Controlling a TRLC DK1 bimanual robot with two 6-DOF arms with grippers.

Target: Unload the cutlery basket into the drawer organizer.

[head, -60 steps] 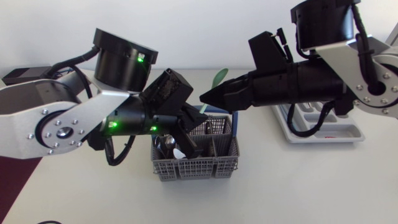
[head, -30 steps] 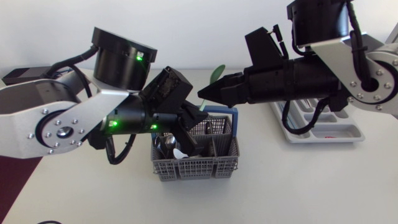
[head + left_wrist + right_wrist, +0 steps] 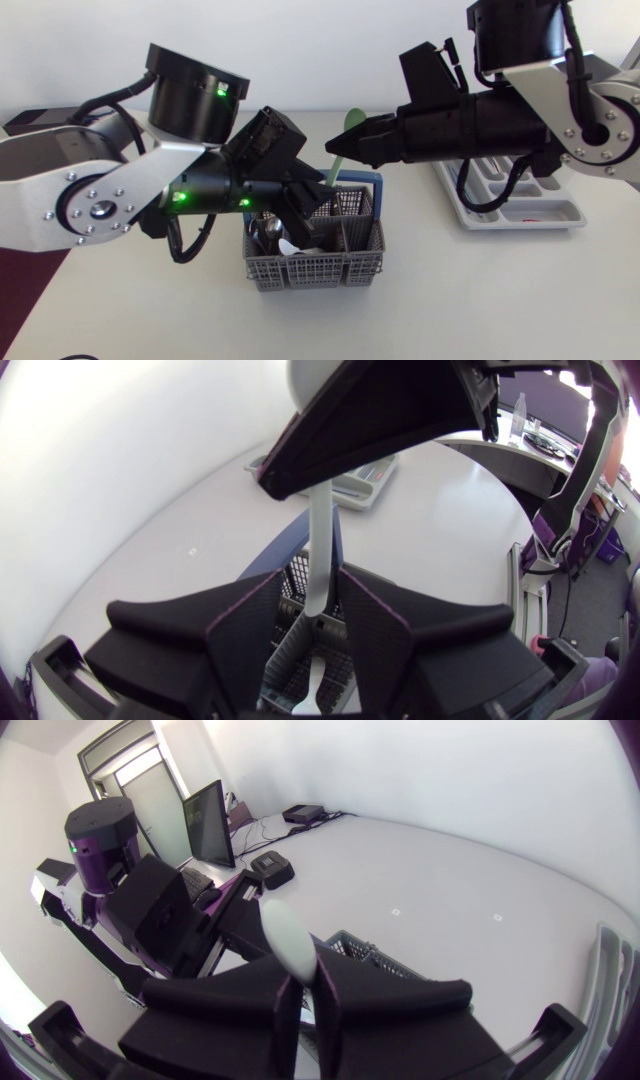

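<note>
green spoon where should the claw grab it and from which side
Grip the upper handle just under the bowl, coming in sideways from the right. The green spoon stands nearly upright, bowl up, lower end between the left claw's fingers, so only that stretch is free; the right claw is shut there.

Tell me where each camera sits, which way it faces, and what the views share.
Head view: fixed above the table, looking down on basket, organizer, both arms.
Left wrist view: on the left arm, looking past its open left gripper into the basket; right gripper ahead.
Right wrist view: on the right arm, looking past the right gripper, shut on the spoon, toward the left arm.
Shared: all show basket and spoon.
</note>
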